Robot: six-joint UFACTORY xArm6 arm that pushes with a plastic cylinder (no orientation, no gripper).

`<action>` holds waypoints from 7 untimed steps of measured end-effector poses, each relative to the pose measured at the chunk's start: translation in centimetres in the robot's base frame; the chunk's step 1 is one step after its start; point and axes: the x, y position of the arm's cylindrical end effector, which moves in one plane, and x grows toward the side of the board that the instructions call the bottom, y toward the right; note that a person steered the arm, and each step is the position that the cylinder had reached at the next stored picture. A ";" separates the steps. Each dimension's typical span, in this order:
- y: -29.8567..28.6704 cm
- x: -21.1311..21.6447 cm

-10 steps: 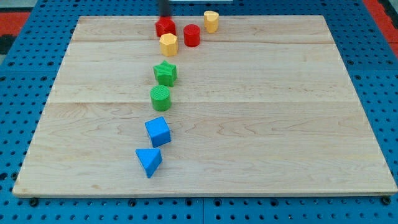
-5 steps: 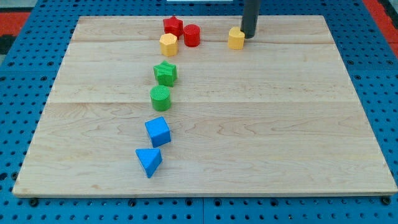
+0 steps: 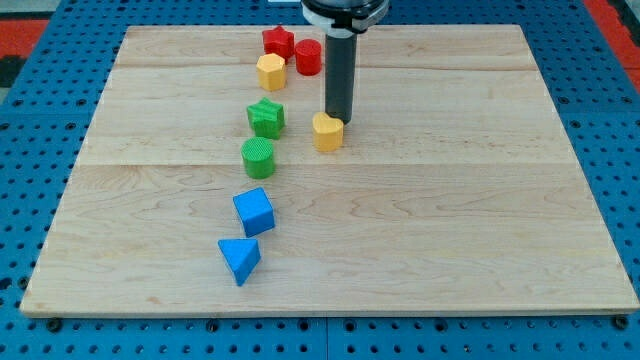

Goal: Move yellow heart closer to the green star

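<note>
The yellow heart (image 3: 327, 132) lies on the wooden board (image 3: 450, 200), to the right of the green star (image 3: 266, 118) with a gap between them. My tip (image 3: 340, 122) stands just above and to the right of the heart, touching it. The dark rod rises from there to the view's top.
A yellow hexagon (image 3: 271, 72), a red star (image 3: 278, 42) and a red cylinder (image 3: 307, 57) sit near the view's top. A green cylinder (image 3: 258, 158) lies below the green star. A blue cube (image 3: 254, 211) and a blue triangle (image 3: 240, 259) lie further down.
My tip came in from the view's top and pushed the yellow heart down and to the left, from the top edge to beside the green star. The red star shifted a little to the right; the other blocks stayed put.
</note>
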 end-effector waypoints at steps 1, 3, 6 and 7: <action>4.2 1.5; -2.5 3.2; -2.9 -2.2; 4.8 -8.2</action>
